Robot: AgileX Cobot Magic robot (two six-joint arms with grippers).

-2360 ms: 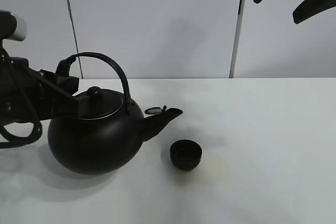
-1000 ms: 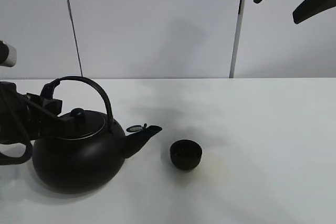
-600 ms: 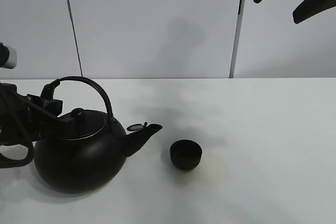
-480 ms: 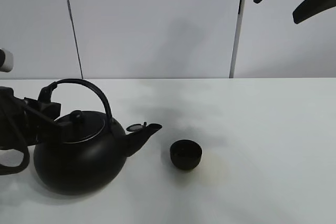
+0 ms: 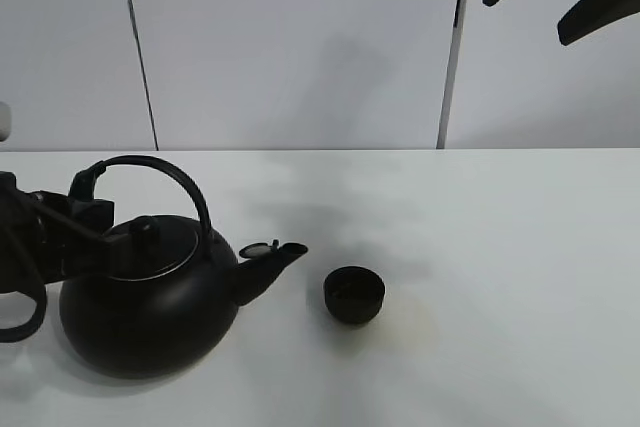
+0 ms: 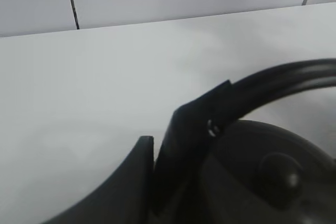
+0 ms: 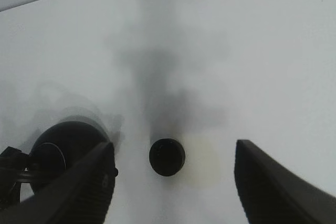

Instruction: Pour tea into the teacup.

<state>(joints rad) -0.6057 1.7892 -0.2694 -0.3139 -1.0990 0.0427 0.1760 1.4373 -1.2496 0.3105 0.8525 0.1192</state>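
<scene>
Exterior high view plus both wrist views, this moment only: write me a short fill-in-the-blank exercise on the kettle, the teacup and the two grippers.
1. The kettle's spout points toward the ____.
2. The left gripper is at the kettle's arched ____.
3. The teacup stands ____ on the white table, apart from the kettle.
4. The right gripper hangs high above the table with its jaws ____.

Missing words: teacup; handle; upright; open

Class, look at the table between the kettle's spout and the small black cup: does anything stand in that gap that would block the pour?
Nothing visible does. The kettle stands left of the teacup, its spout aimed at the cup, with only bare white table between them. The left gripper is at the kettle's handle; the right gripper hangs open high above.
</scene>
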